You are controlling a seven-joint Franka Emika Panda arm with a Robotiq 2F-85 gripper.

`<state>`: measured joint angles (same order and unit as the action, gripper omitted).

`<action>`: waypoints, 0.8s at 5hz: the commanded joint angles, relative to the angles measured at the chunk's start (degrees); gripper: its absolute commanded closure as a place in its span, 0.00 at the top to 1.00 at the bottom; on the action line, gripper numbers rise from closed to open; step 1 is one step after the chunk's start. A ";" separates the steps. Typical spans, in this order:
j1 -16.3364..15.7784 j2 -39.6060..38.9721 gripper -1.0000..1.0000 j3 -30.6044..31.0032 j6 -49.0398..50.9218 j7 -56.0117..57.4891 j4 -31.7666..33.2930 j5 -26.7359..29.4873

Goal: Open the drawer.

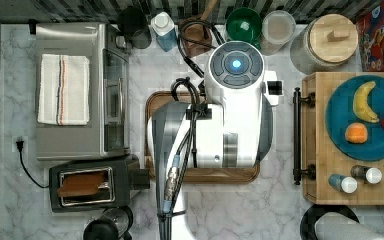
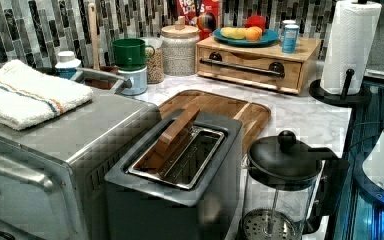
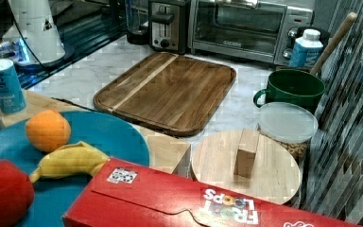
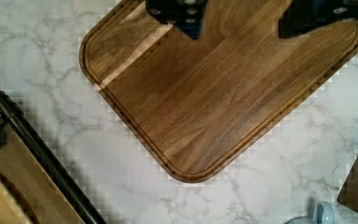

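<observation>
The gripper hangs partly open over the walnut tray. The drawer looks shut, upper right in the left view. I'd worry it slips off the handle.

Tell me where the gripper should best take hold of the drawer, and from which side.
Probably the black bar handle on the drawer front, near its middle. It stands off the wood on two end posts, so fingers can close around it. Come from the tray side, since that front faces the tray across bare marble.
</observation>
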<state>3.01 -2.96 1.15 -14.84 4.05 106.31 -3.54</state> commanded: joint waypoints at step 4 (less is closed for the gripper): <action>1.10 1.22 1.00 -0.15 -0.23 11.79 3.84 -3.21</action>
<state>3.43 -2.93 1.24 -14.45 9.08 109.44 -3.77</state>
